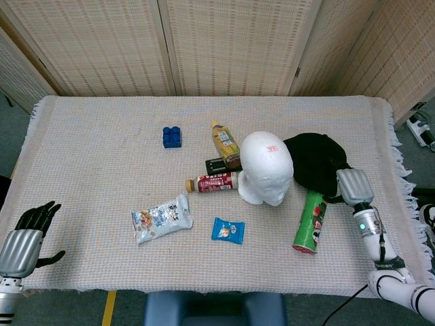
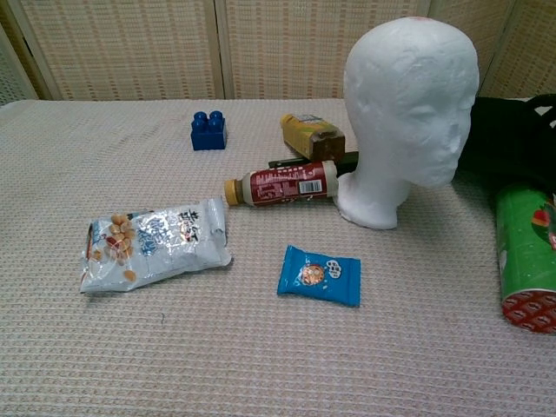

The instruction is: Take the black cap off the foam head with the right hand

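Observation:
The white foam head [image 1: 266,168] [image 2: 408,104] stands bare near the table's middle. The black cap [image 1: 314,159] [image 2: 506,143] lies low on the cloth just right of the head, touching it. My right hand [image 1: 352,187] is at the cap's near right edge, its dark fingers against the brim and no longer gripping it; the chest view shows only dark fingertips at the right border. My left hand [image 1: 24,234] hangs off the table's front left corner, fingers spread, holding nothing.
A green tube can [image 1: 311,221] [image 2: 526,252] lies just in front of the cap beside my right hand. A red bottle [image 1: 214,183], yellow bottle [image 1: 225,144] and dark item crowd the head's left. A blue brick [image 1: 172,136] and snack bag [image 1: 161,217] lie further left, a blue packet in front of the bottles.

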Controlling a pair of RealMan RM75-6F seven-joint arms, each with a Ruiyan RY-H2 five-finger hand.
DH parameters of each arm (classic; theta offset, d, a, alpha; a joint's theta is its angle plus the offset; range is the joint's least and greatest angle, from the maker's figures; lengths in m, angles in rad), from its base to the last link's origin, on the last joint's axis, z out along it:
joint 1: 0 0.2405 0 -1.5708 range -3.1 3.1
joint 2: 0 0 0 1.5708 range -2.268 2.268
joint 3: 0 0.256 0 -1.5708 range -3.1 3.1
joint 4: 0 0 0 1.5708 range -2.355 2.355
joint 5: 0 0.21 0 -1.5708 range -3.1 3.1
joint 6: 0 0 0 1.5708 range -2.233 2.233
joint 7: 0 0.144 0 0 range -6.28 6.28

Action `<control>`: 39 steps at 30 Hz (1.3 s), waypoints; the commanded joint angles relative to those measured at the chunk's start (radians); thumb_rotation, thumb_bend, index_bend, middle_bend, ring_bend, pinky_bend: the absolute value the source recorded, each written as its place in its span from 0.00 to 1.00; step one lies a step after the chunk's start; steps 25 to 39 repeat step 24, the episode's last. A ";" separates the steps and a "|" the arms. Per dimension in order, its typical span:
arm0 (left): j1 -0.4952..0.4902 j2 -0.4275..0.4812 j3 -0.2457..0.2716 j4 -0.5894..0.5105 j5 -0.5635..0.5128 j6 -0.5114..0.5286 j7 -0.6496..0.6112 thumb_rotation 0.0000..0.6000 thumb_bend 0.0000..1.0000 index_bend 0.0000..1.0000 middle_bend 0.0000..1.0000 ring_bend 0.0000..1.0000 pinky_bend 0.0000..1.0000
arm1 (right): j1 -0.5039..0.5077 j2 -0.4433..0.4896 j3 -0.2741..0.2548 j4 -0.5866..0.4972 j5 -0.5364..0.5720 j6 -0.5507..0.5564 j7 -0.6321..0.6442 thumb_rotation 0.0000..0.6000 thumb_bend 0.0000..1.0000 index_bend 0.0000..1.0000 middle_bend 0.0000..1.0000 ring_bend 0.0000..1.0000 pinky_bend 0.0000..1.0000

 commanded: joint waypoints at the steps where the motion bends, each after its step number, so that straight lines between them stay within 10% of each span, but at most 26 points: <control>1: 0.001 -0.001 0.000 0.002 0.000 0.001 -0.004 1.00 0.14 0.11 0.09 0.13 0.14 | -0.013 0.056 -0.004 -0.081 0.036 -0.015 -0.019 0.82 0.00 0.00 0.01 0.00 0.21; 19: 0.018 -0.033 -0.022 0.028 0.000 0.065 -0.013 1.00 0.14 0.11 0.09 0.13 0.14 | -0.381 0.289 -0.179 -0.443 -0.266 0.555 0.012 0.90 0.15 0.13 0.24 0.24 0.37; 39: 0.019 -0.041 -0.022 0.034 0.006 0.073 -0.016 1.00 0.14 0.11 0.09 0.13 0.14 | -0.426 0.286 -0.200 -0.455 -0.298 0.607 0.010 0.90 0.15 0.14 0.25 0.24 0.37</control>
